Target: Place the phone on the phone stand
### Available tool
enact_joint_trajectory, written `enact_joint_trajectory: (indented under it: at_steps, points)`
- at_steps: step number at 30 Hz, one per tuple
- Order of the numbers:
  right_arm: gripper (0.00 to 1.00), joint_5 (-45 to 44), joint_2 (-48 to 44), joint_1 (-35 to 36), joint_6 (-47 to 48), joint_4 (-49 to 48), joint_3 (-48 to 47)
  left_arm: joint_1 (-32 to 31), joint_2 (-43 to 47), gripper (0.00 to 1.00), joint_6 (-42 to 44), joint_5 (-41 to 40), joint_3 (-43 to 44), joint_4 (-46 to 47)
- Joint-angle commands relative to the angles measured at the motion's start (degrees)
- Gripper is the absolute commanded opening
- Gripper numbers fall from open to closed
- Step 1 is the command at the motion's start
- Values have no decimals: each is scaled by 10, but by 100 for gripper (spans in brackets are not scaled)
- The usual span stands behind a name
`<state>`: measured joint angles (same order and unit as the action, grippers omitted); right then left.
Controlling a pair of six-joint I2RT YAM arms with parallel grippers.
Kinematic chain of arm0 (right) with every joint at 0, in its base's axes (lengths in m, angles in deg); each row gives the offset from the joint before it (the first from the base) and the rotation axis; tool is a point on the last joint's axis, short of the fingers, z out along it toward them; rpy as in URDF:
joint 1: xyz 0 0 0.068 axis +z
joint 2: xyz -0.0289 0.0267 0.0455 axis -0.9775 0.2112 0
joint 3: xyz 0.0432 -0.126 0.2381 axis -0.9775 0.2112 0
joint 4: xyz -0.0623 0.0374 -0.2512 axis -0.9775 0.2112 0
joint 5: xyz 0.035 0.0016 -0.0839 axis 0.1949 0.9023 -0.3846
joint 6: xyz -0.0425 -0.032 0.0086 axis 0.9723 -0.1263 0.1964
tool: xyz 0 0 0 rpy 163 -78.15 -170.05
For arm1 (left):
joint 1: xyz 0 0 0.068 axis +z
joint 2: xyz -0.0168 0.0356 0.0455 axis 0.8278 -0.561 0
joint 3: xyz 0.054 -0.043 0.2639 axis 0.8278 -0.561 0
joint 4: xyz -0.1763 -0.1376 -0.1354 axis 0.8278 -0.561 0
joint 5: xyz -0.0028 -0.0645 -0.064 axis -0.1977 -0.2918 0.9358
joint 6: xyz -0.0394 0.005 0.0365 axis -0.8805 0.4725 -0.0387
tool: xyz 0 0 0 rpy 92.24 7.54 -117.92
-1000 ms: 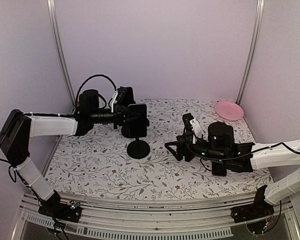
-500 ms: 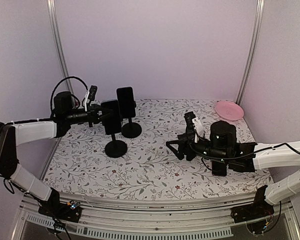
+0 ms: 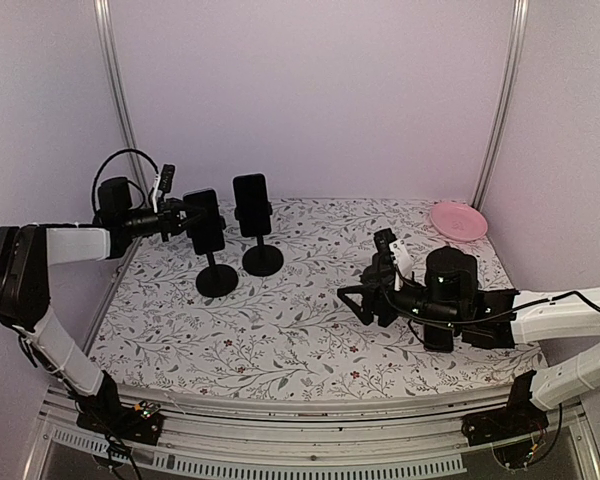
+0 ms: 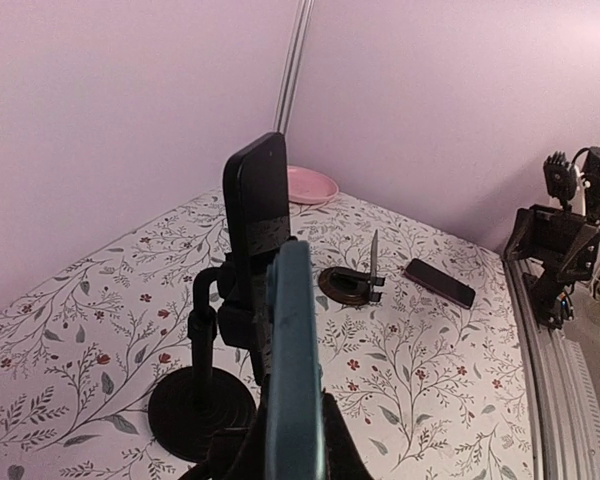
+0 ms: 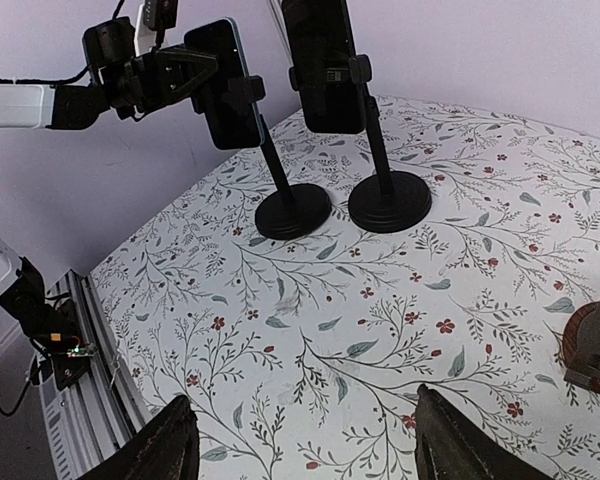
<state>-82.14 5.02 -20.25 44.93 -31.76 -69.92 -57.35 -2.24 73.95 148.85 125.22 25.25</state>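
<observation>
1. Fingers of the left gripper [image 3: 192,222] clench the phone [image 3: 208,236] at the head of the left stand [image 3: 217,281].
2. Right gripper [image 5: 312,440] hangs spread and empty, well apart.
3. Release likely needs the phone seated squarely on that stand first.

Overhead camera: fixed high behind both arm bases, looking forward and down. It sits far enough back to take in the whole table [image 3: 310,350], the left arm [image 3: 80,243], the right arm [image 3: 540,315] and the back wall.
Left wrist camera: low at the table's far left, facing right across the cloth toward the pink plate [image 3: 458,220]. The blue-edged phone [image 4: 290,350] stands edge-on right up against the lens.
Right wrist camera: low over the cloth on the right side, facing left toward the stands [image 5: 293,210]. Its own fingers [image 5: 170,445] frame the bottom corners.
Shared ground: all three catch the stands. Overhead and left wrist both catch the pink plate. Overhead and right wrist both catch the left arm.
</observation>
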Motion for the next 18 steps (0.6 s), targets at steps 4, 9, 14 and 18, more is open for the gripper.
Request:
enact_joint_trajectory:
  at_steps: [4, 9, 14, 18]
  points:
    - [73, 0, -13, -4, -5, -6, 9, 2, -27, 16, 12, 23, 26, 67]
    - [73, 1, -11, -4, -5, -6, 7, 5, -29, 29, -1, 7, 21, 75]
    - [73, 4, -7, -4, -7, -4, 5, 11, -31, 35, -5, -4, 19, 71]
    - [74, 3, -10, -4, -9, -1, 3, 13, -22, 87, -9, -11, 20, 65]
